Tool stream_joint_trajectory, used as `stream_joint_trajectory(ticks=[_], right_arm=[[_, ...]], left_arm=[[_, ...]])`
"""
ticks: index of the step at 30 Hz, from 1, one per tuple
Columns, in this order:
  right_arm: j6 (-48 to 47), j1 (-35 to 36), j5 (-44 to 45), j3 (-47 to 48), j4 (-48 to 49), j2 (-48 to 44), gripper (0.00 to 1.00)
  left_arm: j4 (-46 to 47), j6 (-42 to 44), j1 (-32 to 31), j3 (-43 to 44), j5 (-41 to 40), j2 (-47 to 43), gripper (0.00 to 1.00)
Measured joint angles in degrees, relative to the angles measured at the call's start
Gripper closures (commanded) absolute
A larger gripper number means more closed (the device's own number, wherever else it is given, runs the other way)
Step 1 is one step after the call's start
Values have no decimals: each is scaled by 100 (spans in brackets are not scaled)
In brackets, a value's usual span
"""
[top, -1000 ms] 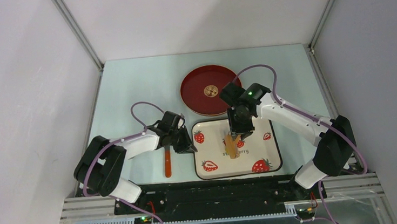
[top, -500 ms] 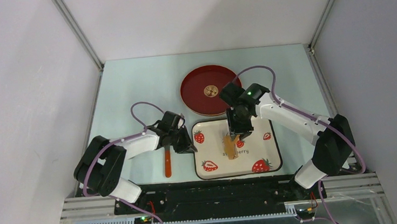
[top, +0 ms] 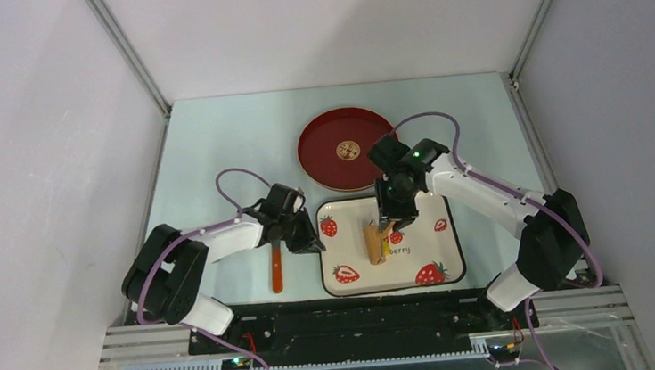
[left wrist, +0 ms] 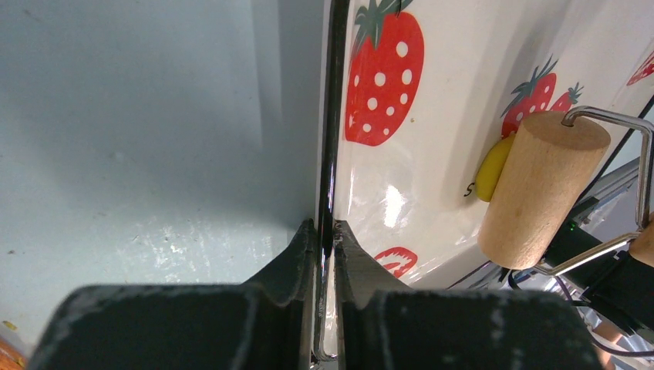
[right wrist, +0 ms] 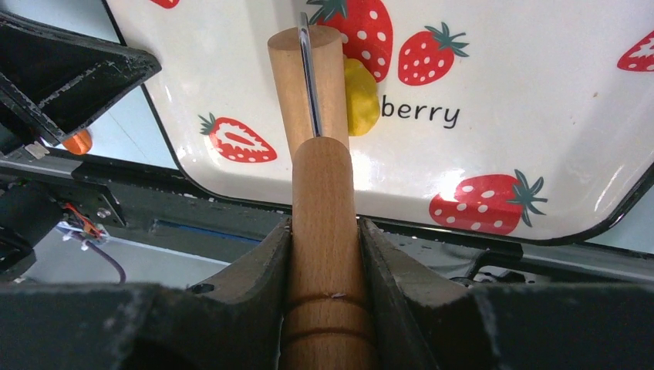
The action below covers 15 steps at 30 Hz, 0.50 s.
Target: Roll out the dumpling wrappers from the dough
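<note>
Dough [right wrist: 361, 99] lies mid-tray, just beside the roller's right flank.
Left gripper [left wrist: 325, 231] is pinched tight on the tray [left wrist: 332, 116] at its left rim. Next comes the roller [right wrist: 308, 85], its drum's long axis running near to far, with the yellow lump just to its right. Right gripper [right wrist: 324, 235], the nearer arm, is clamped on the wooden handle, so the roll likely needs to travel rightward.

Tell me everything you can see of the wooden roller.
Pale, smooth wooden roller: a short cylinder on a bent metal wire yoke, joined to a darker turned handle with two grooves. The right gripper is shut on the handle. The barrel sits low over the strawberry-print tray, right beside the yellow dough; contact with either is unclear.
</note>
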Motion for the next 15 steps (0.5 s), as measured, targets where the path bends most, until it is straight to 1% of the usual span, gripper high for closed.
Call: stream_joint_trajectory(ticks=[6, 15], right_arm=[[0, -205, -162, -254, 170, -175, 100], [-4, -223, -173, -306, 223, -201, 100]], left_arm=[[0, -2, 0, 0, 0, 0, 100], [0, -4, 0, 0, 0, 0, 100]])
